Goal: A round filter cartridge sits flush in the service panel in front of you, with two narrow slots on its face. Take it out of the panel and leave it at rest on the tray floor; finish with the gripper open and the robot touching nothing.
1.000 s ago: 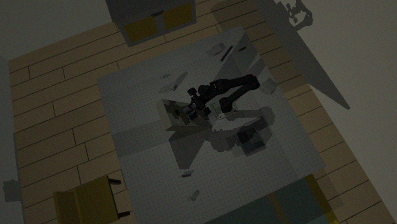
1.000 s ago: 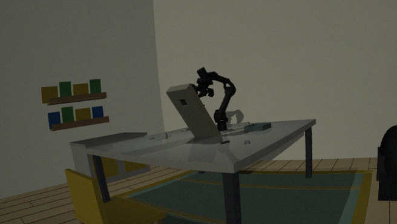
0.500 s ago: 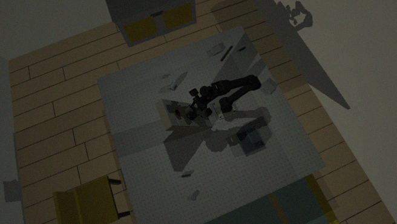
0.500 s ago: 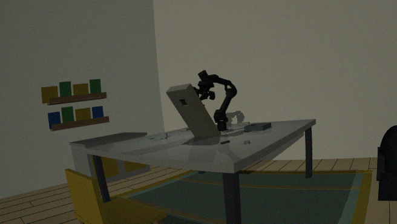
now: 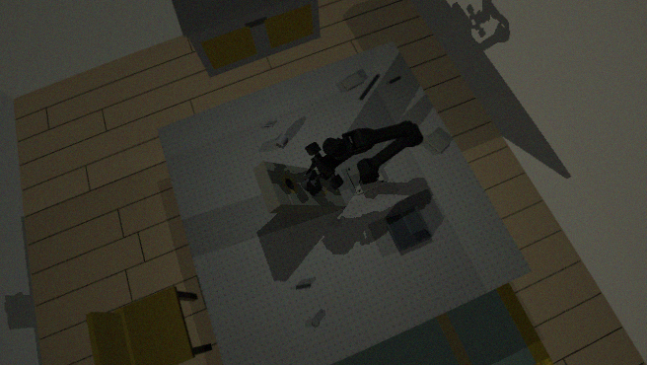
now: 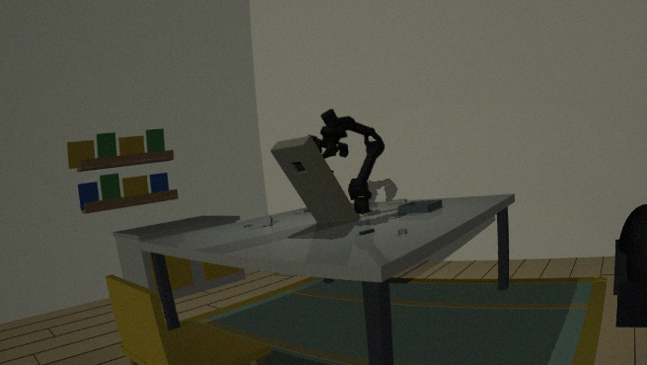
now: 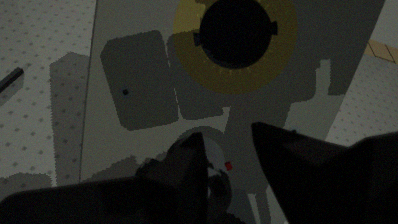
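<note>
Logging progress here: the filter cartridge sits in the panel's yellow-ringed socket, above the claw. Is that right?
Not quite: the yellow-ringed socket is an empty dark hole. The cartridge is out, lower down beside the claw, as the wrist view shows.
</note>
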`<state>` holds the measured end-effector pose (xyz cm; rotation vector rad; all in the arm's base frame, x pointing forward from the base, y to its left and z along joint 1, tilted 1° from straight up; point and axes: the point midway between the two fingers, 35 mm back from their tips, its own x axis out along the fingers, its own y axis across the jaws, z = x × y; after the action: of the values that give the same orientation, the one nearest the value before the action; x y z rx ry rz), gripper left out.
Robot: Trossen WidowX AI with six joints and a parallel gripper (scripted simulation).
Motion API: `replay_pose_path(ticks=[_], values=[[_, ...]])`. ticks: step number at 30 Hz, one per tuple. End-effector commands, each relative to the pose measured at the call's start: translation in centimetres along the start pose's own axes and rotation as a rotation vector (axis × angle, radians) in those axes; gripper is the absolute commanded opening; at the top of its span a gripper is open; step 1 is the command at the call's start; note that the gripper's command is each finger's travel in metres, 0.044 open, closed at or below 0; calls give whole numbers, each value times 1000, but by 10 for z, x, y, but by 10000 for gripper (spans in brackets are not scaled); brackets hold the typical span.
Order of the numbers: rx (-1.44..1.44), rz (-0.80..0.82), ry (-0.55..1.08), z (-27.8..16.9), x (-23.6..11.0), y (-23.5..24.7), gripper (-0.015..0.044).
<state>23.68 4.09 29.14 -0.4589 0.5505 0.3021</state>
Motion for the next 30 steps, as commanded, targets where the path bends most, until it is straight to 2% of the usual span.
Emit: replay_pose_path(ticks=[1,5,16,20,25,30], values=[[-3,3,-1,30,-3,-13,114],[-3,2,-2,42,-4,-18,114],[-1,-6,-17,95,-50,-43,403],[132,46,113,62,-32,-27,305],[386,95,390,-7,-10,6,305],[418,96,428,-16,-8,11,305]])
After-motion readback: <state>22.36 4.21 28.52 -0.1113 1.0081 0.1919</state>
